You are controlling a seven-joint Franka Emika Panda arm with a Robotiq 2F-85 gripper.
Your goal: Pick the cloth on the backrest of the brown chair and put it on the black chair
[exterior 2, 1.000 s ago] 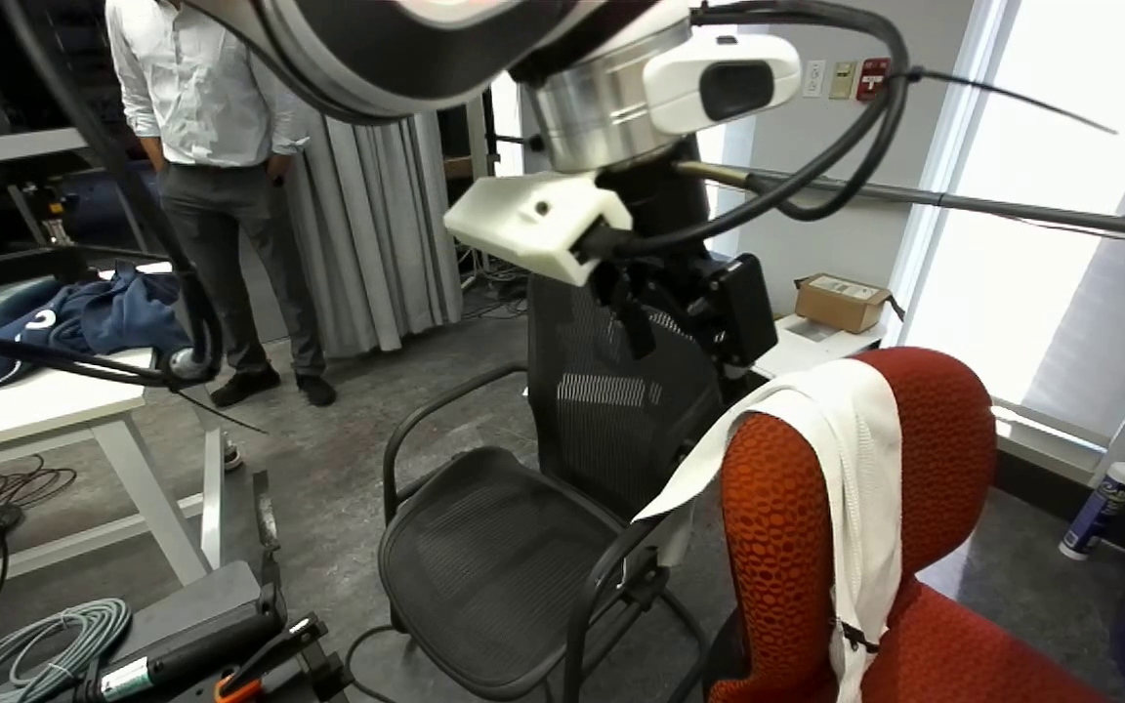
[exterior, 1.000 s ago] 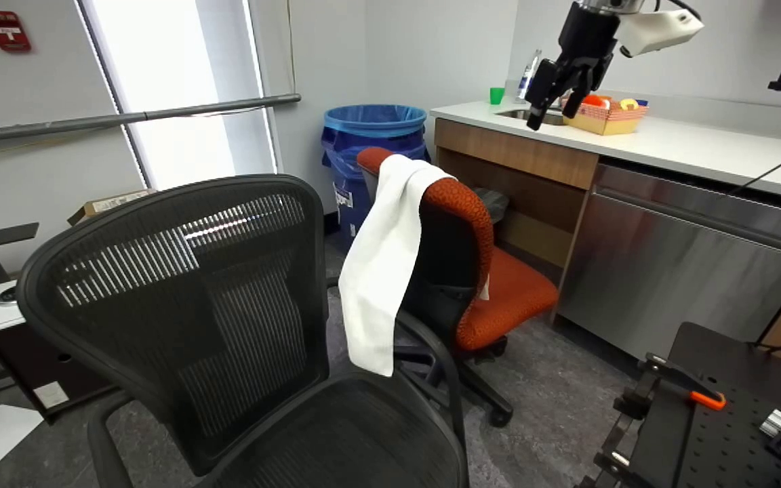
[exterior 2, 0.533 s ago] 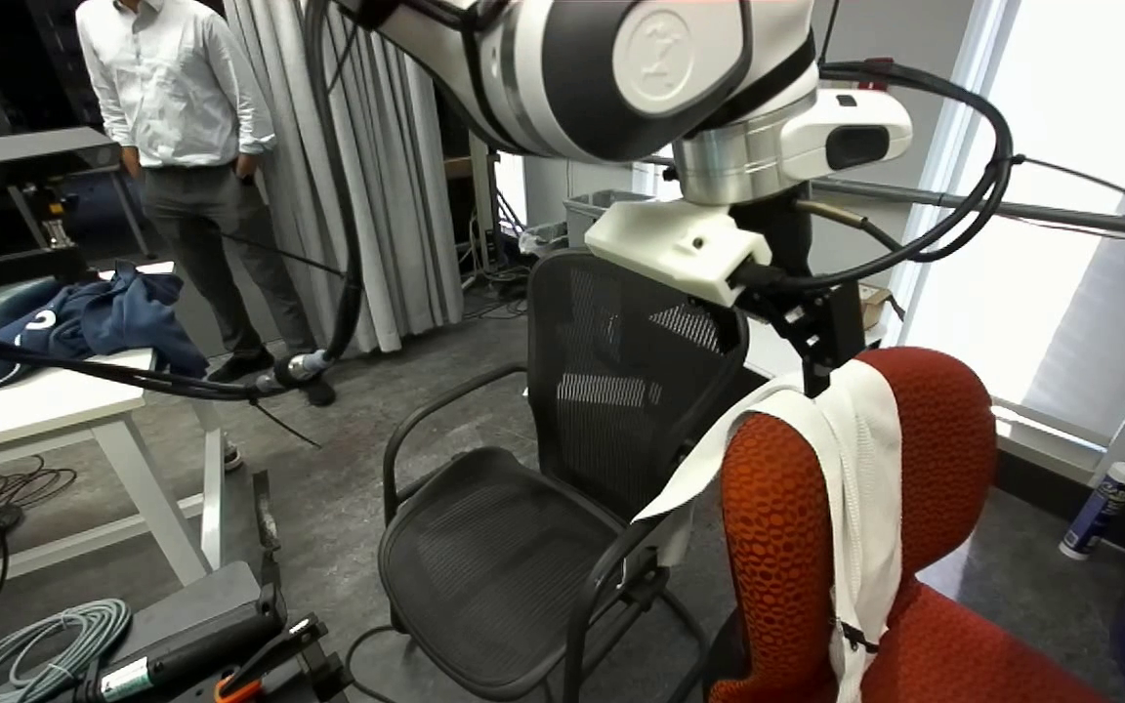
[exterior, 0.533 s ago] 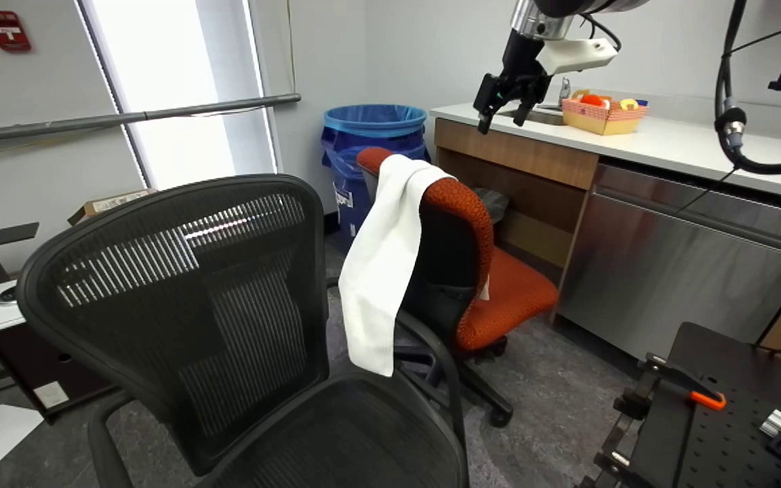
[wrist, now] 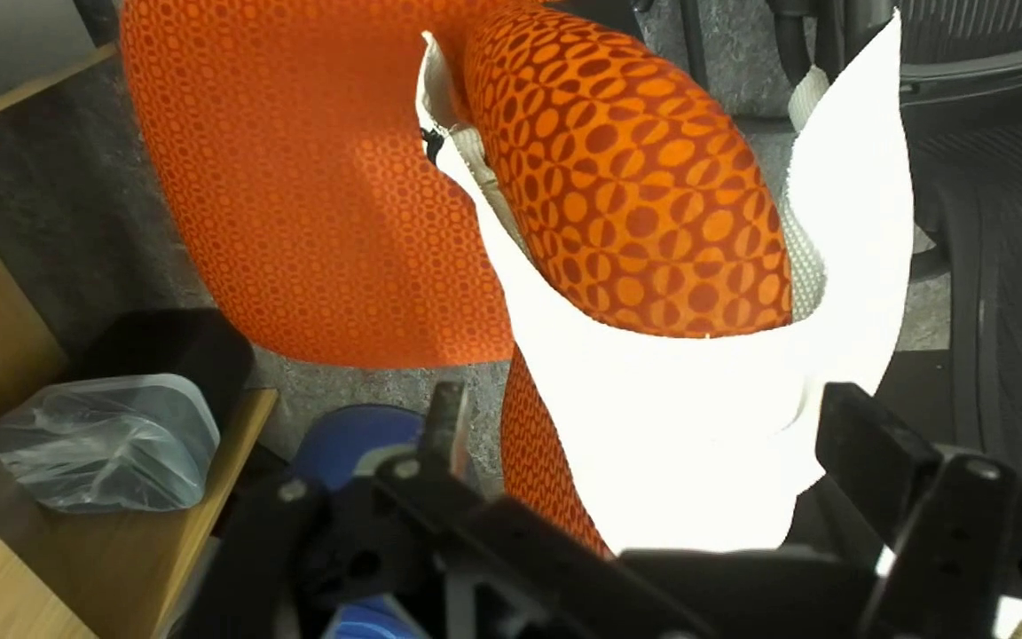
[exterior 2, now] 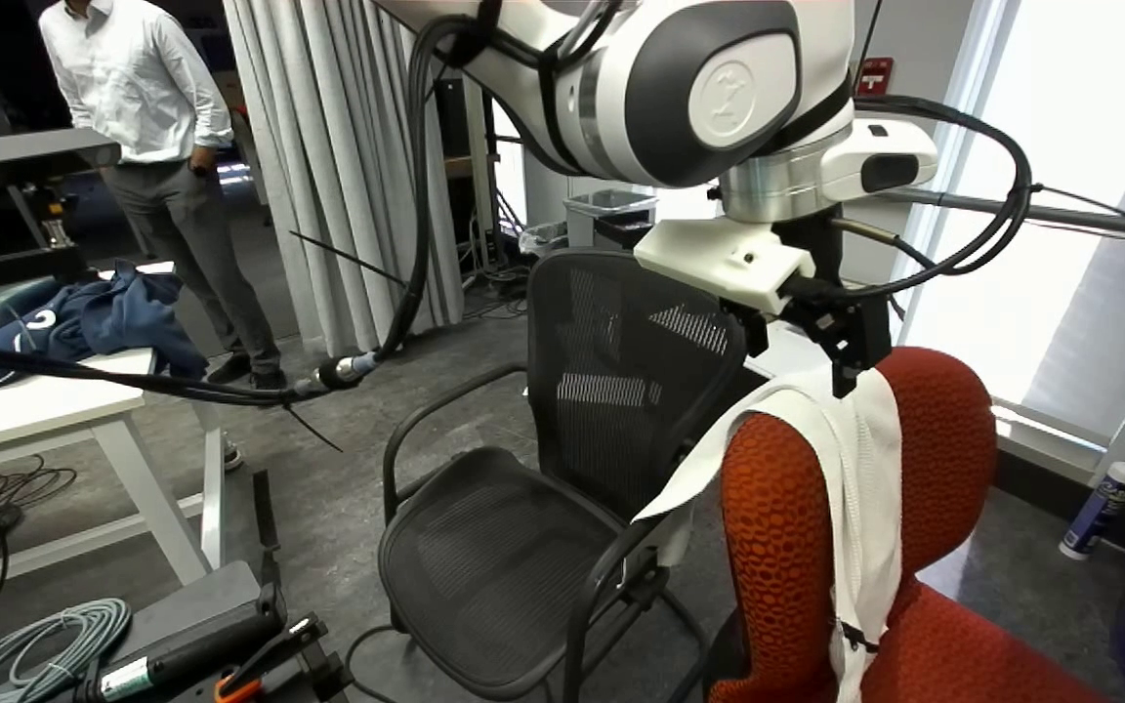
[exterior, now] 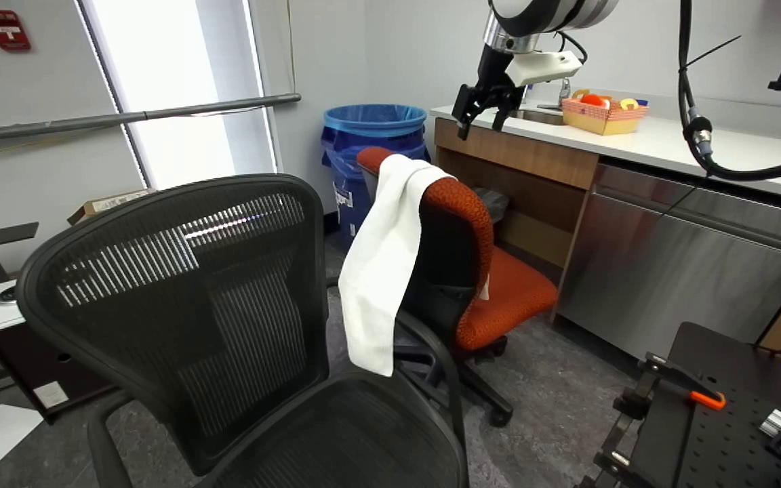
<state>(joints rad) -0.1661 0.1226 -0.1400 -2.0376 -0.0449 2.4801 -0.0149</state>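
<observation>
The gripper [exterior: 480, 127] hung above the backrest [exterior: 465, 203] of the brown chair [exterior: 512, 288], its fingers [wrist: 875, 461] spread wide, clear of the cloth [exterior: 380, 271]. The white cloth lay over the top of that backrest, one end down the front and the other down behind, on the side of the black chair [exterior 2: 504, 566], which stood just beside the brown one.

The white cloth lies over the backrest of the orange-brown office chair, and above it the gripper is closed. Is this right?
The gripper is open, not closed: the wrist view shows its fingers wide apart. The white cloth does lie below it, over the backrest of the orange-brown office chair.
</observation>
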